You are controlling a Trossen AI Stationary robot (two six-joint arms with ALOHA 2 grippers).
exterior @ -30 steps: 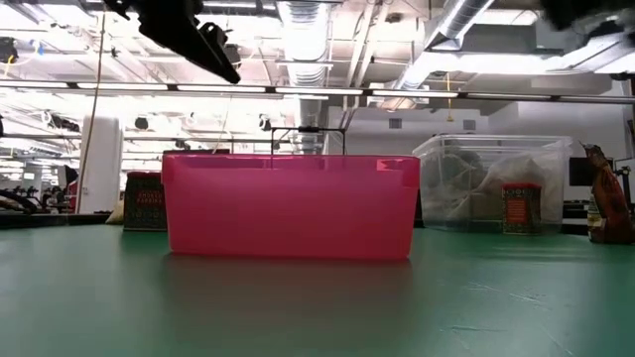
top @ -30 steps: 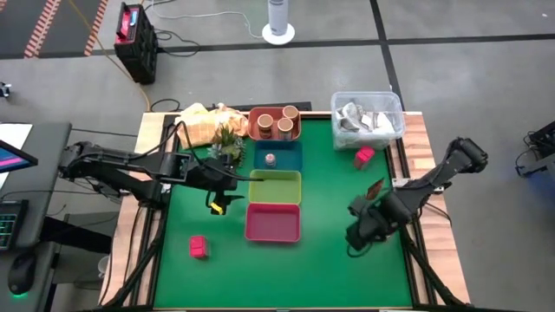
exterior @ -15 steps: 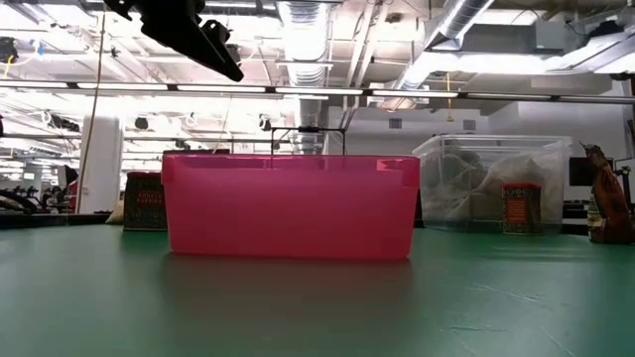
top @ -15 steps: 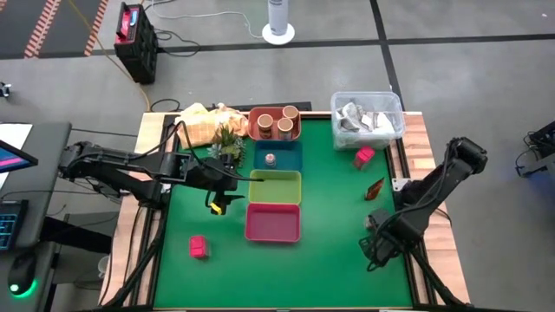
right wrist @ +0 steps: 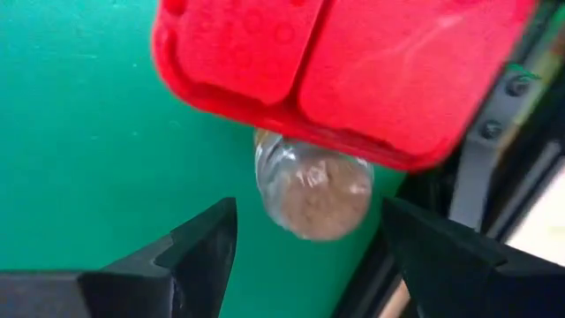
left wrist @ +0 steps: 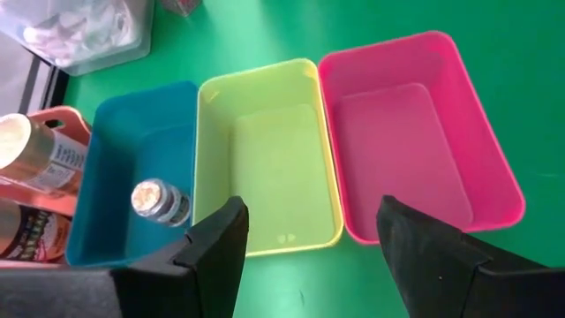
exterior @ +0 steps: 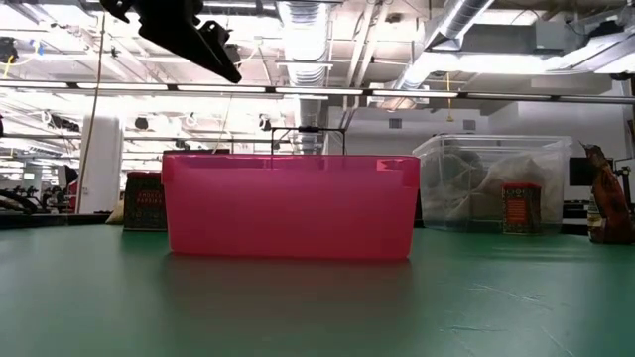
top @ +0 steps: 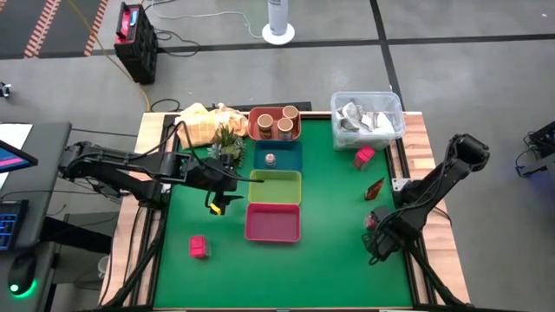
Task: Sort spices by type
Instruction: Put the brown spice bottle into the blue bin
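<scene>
**Right gripper open over a small jar at the table's right edge; left arm waiting by the trays**

The right gripper (top: 375, 244) sits low at the right edge of the green table mat (top: 329, 199), well apart from the row of trays. In the right wrist view its two dark fingers (right wrist: 199, 252) stand spread wide with a jar between their tips. It is a small clear jar with brownish contents (right wrist: 311, 187), partly covered by a glossy red plastic part (right wrist: 344, 71) close to the camera. No contact between fingers and jar is visible.

The left gripper (top: 218, 201) hangs above the mat just left of the yellow-green rectangular tray (top: 275, 187). Its fingers (left wrist: 216, 252) are parted and empty.

Location of items, high view:
- Orange rectangular tray (top: 255, 126): three round tan-lidded jars (top: 284, 126) stand in it.
- Blue rectangular tray (top: 290, 159): one tiny pale-topped jar (top: 270, 159).
- Yellow-green tray and pink rectangular tray (top: 273, 223): bare interiors.
- One pink-red cube packet (top: 199, 247) lies on the mat near the front left, well apart from the trays.
- A second pink-red cube packet (top: 364, 156) lies just in front of the clear plastic tub (top: 395, 117).
- A small dark red piece (top: 375, 187) lies near the mat's right edge.
</scene>
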